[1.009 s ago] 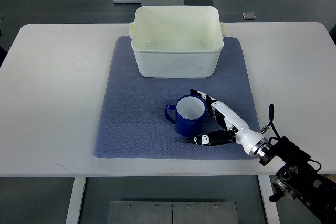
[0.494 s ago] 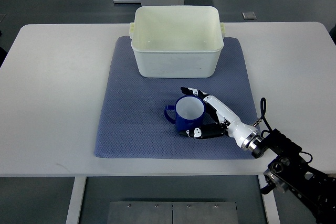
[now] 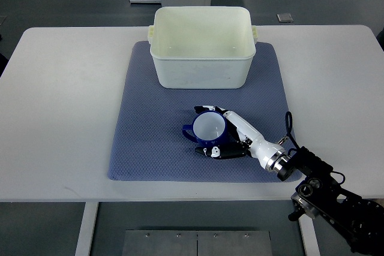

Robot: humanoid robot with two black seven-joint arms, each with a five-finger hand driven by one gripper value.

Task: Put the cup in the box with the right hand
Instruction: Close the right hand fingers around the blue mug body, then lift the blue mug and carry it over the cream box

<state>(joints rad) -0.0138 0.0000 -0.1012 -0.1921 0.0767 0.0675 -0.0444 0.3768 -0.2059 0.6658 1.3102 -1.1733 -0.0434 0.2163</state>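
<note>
Fingers (image 3: 207, 110) of the right hand (image 3: 231, 133) curl around the blue cup (image 3: 207, 131).
Cup stands upright on the mat (image 3: 144, 142), mouth up, handle pointing left, near the box (image 3: 201, 70).

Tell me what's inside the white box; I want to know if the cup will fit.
The box looks empty: bare pale floor and walls show. The near wall hides the floor strip right behind it. The cup stands outside on the mat, the right hand around it.

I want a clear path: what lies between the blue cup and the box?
Only bare blue mat lies between cup and box, in the top view.
</note>
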